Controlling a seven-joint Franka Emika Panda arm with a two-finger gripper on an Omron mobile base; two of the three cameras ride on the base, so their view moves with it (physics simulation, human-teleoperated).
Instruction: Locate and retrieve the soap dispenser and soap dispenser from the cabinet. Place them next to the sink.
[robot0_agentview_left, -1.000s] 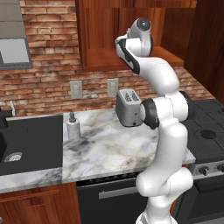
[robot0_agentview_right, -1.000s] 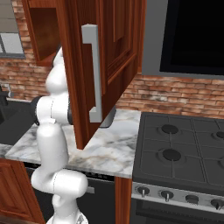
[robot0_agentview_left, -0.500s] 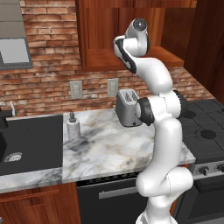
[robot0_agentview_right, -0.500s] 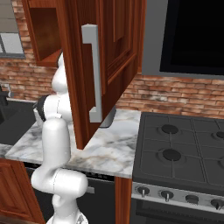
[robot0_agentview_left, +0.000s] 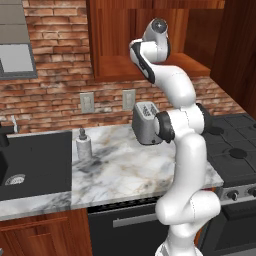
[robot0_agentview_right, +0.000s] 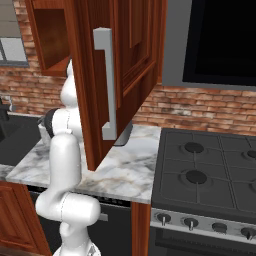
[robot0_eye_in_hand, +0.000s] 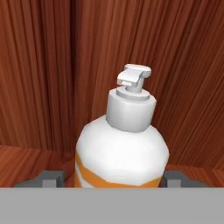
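Note:
A white soap dispenser (robot0_eye_in_hand: 120, 148) with an orange band and a white pump stands upright on the cabinet's (robot0_agentview_left: 125, 55) wooden shelf, right in front of the hand. My gripper (robot0_eye_in_hand: 113, 180) is open, and its two fingertips (robot0_eye_in_hand: 52, 178) flank the bottle's body low down, with a thin gap showing on the left side. In the left base view the arm reaches up into the open cabinet. The other soap dispenser (robot0_agentview_left: 83, 145), grey-white marbled with a dark pump, stands on the counter beside the black sink (robot0_agentview_left: 35, 160).
A silver toaster (robot0_agentview_left: 146, 122) sits on the marble counter (robot0_agentview_left: 130, 170) behind the arm. The open cabinet door (robot0_agentview_right: 125, 75) with its grey handle hangs close to the arm. A black stovetop (robot0_agentview_right: 210, 170) lies to the right.
The arm's upper links have shifted slightly at the cabinet shelf. The base and the marbled dispenser on the counter have not moved.

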